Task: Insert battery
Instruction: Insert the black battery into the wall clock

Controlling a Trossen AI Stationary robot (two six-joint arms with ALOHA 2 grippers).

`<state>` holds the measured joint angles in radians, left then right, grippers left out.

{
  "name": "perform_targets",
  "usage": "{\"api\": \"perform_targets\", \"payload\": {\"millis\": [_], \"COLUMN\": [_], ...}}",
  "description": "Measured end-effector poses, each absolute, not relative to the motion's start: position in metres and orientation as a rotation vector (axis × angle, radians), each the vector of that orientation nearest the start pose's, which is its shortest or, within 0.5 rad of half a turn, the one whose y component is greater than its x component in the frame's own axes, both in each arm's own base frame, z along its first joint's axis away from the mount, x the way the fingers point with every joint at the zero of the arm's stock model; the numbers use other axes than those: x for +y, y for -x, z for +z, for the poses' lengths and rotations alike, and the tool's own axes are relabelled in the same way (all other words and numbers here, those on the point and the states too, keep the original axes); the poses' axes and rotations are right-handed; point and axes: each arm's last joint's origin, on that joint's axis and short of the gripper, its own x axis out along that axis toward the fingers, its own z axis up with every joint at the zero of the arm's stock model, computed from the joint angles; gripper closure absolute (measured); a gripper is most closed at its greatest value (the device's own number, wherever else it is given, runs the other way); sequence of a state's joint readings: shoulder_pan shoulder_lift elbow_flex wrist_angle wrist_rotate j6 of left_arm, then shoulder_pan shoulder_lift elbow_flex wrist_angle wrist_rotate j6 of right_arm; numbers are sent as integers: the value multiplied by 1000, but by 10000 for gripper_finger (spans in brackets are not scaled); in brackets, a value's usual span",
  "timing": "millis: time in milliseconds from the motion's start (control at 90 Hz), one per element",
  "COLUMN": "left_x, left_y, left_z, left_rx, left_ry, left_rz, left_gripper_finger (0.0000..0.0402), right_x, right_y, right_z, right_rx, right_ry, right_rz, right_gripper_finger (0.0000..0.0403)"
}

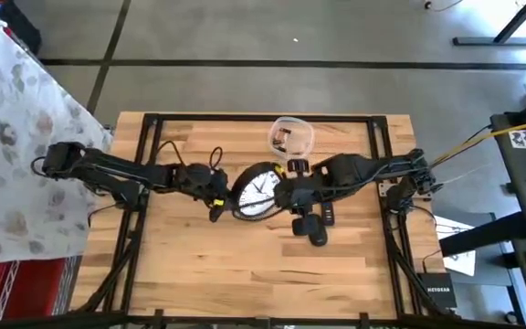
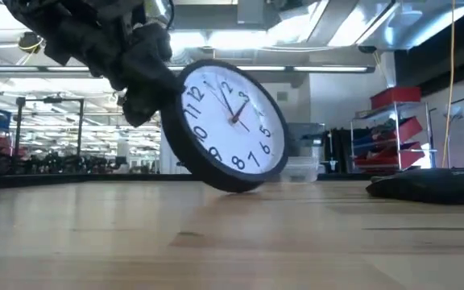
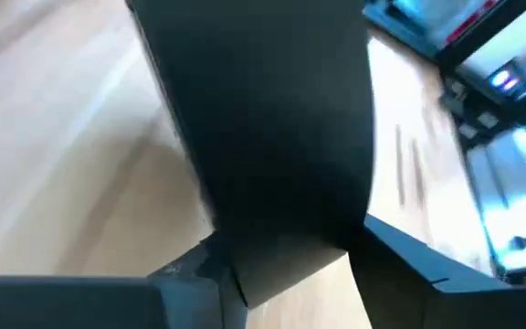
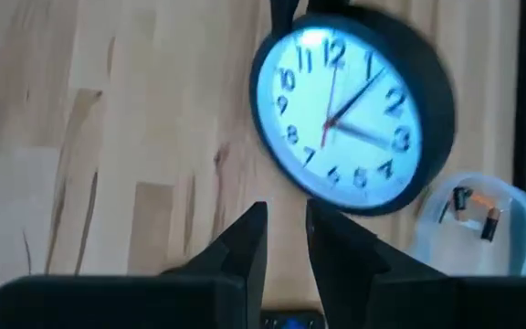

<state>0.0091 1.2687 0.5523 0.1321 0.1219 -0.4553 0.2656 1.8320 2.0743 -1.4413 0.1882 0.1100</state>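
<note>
The left gripper [image 1: 215, 194] was clamped on the rim of the clock [image 1: 257, 192] at the clock's 9 o'clock side, and it held the clock tilted, with only the lower edge touching the counter [image 1: 199, 265], as the low view showed. The white face looked up and toward the right arm, so the back, where I judge the battery slot to be, was turned away and could not be seen.

Just beside the clock, at its 3 o'clock side, the right gripper [image 4: 286, 239] hovered with its fingers nearly together and nothing between them. At about 1 o'clock from the clock stood a clear cup [image 1: 291, 135], and inside it lay the batteries [image 4: 475, 212], near but not touching the clock. The right arm was the nearer one to the cup, so I think it would have to reach toward 12 o'clock for a battery. A dark remote [image 1: 328, 216] lay at the clock's 4 o'clock.
</note>
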Motion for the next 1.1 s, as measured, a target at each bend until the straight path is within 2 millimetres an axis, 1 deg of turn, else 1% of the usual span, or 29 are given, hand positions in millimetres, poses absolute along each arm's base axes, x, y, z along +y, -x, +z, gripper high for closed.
{"api": "perform_targets", "payload": {"millis": [122,300,356,422,589,700,800,911,1033,1100], "left_x": [2,4,4,3,-2,-3,-3,-5,-7,-8], "left_y": [-235,-225,-224,-223,-218,-214,-211,-210,-211,-211], "left_z": [169,157,156,156,161,165,167,168,171,172], "left_rx": [717,755,759,774,795,803,824,845,844,850], "left_ry": [469,461,479,502,575,610,666,725,832,866], "left_rz": [81,141,141,96,-28,-53,-53,-95,-164,-183], "left_gripper_finger": [232,227,227,227,226,226,226,226,226,226], "right_x": [90,92,93,93,94,96,97,101,106,109], "right_y": [-336,-339,-340,-342,-345,-347,-352,-361,-378,-390], "right_z": [373,353,347,340,326,320,319,323,325,316], "right_rx": [1210,1256,1264,1271,1279,1266,1229,1133,979,949], "right_ry": [178,167,160,153,153,137,114,78,64,84], "right_rz": [-10,-29,-26,-34,-34,-18,3,34,57,73], "right_gripper_finger": [338,338,338,338,338,338,338,338,338,338]}}
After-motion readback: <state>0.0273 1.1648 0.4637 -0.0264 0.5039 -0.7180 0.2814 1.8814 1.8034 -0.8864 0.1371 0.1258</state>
